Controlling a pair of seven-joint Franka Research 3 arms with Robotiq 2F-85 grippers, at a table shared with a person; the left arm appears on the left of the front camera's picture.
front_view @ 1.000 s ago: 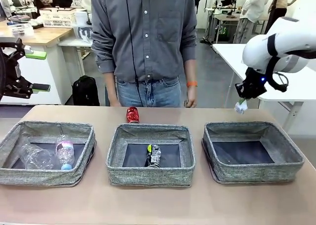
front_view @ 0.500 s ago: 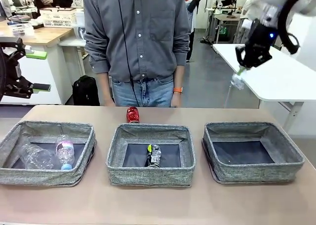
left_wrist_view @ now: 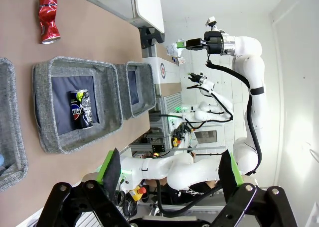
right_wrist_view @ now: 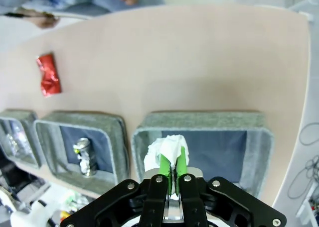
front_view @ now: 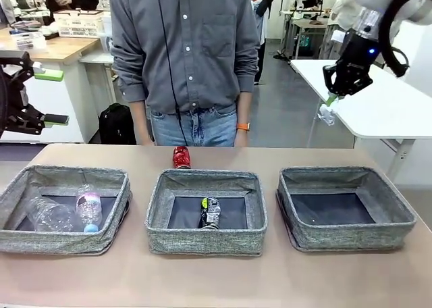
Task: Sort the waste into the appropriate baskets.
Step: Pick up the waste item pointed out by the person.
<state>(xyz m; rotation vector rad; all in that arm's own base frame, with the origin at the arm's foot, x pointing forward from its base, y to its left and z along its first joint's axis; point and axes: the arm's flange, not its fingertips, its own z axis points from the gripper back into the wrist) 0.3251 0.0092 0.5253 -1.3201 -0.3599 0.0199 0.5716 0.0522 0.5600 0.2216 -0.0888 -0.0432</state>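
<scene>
Goes up high since before, pinching wad (right_wrist_view: 167, 143) tight in right gripper (right_wrist_view: 172, 160). Keeps left gripper (left_wrist_view: 169, 167) wide open. Bring down over right basket (front_view: 347, 237), then let go.

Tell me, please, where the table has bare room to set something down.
Bare table runs along the near edge, in front of all three baskets, and along the far edge behind the left basket and right basket. The right basket's floor is bare too. Crowded: the red can behind the middle basket, and the narrow gaps between baskets.
</scene>
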